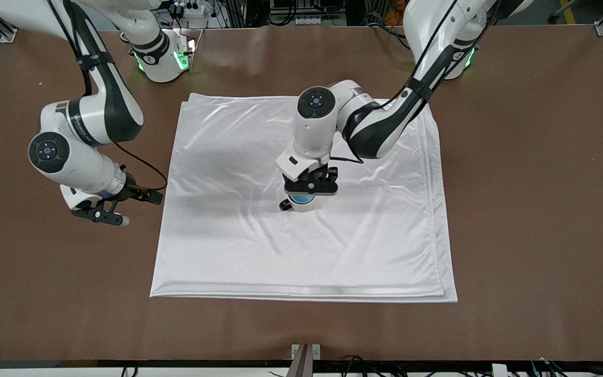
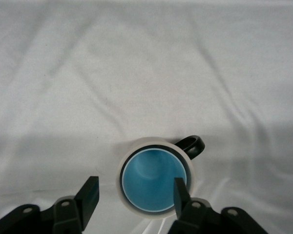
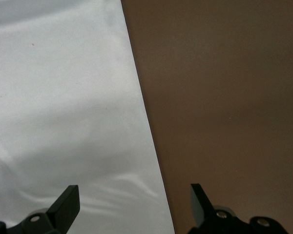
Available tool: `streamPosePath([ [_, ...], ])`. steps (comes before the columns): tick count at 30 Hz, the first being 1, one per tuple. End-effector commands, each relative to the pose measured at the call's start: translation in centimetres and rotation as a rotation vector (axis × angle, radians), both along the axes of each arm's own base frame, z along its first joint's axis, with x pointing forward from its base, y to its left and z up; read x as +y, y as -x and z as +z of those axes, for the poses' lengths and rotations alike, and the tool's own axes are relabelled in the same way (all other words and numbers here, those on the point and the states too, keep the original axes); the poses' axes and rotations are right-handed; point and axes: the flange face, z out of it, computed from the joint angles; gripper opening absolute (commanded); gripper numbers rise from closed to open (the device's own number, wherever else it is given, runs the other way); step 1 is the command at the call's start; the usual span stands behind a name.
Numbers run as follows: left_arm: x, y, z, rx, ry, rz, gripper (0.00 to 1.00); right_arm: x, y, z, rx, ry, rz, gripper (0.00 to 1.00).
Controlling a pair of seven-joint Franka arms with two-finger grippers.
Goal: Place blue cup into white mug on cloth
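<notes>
The blue cup (image 1: 301,199) sits nested inside the white mug (image 1: 305,207), which stands upright on the cloth (image 1: 259,251) near its middle. The mug's black handle (image 1: 284,205) points toward the right arm's end of the table. My left gripper (image 1: 309,189) hovers just over the mug, open and empty. In the left wrist view the blue cup (image 2: 151,178) fills the mug (image 2: 123,170); my left gripper (image 2: 136,190) has one finger (image 2: 181,192) over the cup's rim and the other beside the mug. My right gripper (image 1: 107,213) is open and empty over the cloth's edge.
The brown table (image 1: 532,209) surrounds the cloth on all sides. In the right wrist view my right gripper (image 3: 134,197) straddles the line between the cloth (image 3: 63,97) and the bare table (image 3: 224,97). The right arm is moving.
</notes>
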Motion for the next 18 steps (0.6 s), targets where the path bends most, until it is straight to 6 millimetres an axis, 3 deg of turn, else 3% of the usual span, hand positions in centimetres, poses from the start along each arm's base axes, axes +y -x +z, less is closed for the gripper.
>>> streamPosePath([
  [1, 0.6, -0.6, 3.7, -0.049, 0.019, 0.025, 1.00, -0.2, 1.6, 4.2, -0.002, 0.030, 0.031, 1.00],
  [6, 3.1, -2.4, 7.3, -0.090, 0.039, 0.065, 1.00, -0.2, 1.2, 7.3, 0.024, 0.039, 0.029, 1.00],
  [12, 5.5, -2.4, 12.2, -0.108, 0.003, 0.102, 1.00, -0.4, 1.0, 10.5, 0.024, 0.037, 0.075, 1.00],
  [18, 10.6, -4.1, 17.2, -0.104, 0.029, 0.202, 1.00, -1.6, 0.4, 14.0, -0.018, 0.027, 0.124, 1.00],
])
